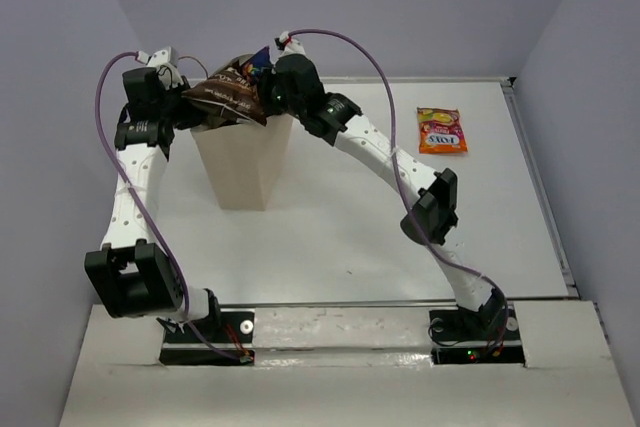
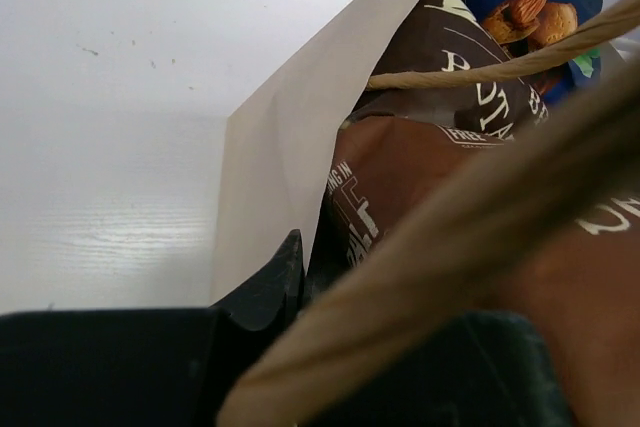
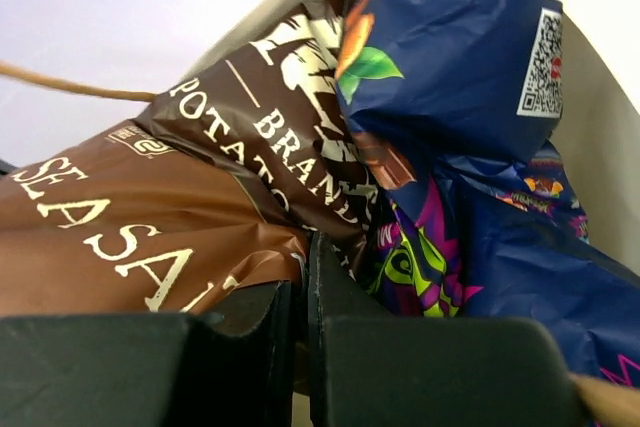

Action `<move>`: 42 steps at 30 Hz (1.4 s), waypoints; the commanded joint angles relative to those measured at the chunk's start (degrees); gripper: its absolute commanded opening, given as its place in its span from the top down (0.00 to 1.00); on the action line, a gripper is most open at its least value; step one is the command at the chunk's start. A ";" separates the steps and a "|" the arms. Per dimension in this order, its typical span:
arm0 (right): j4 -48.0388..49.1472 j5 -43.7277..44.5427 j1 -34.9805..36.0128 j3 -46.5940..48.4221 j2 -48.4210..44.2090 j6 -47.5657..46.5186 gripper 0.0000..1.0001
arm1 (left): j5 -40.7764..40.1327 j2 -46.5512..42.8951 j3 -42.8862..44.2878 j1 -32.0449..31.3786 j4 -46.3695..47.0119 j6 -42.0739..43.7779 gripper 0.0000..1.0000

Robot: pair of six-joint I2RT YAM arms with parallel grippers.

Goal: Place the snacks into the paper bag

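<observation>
The paper bag (image 1: pixel 240 162) stands at the back left of the table. The dark brown chip bag (image 1: pixel 228 97) lies across its mouth, partly inside. My right gripper (image 1: pixel 268 95) is shut on a corner of the chip bag (image 3: pixel 150 217), with the jaws nearly together (image 3: pixel 300 267). A dark blue packet (image 3: pixel 450 57) and the purple packet (image 3: pixel 420 257) sit in the bag beside it. My left gripper (image 1: pixel 182 97) is at the bag's left rim; its finger (image 2: pixel 270 287) pinches the paper wall (image 2: pixel 270 147). A handle (image 2: pixel 480 67) blurs the other finger. The orange-red packet (image 1: pixel 441 131) lies flat at the right.
The table's raised rim (image 1: pixel 530 177) runs along the right side. The right arm's elbow (image 1: pixel 432 209) hangs over the table's middle right. Grey walls close in at the back and sides.
</observation>
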 commanded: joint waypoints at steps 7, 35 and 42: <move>-13.62 1.25 -1.27 -3.95 -11.04 -14.34 0.16 | 2.63 -2.12 1.97 -0.59 3.01 1.07 1.00; 3.29 -10.03 6.20 -6.23 -7.90 -20.53 0.36 | 2.10 -0.62 6.10 -0.59 0.29 3.01 1.00; 2.31 11.77 4.35 -6.51 -7.20 -14.38 0.95 | 5.43 -1.32 5.48 -0.59 -0.77 7.57 1.00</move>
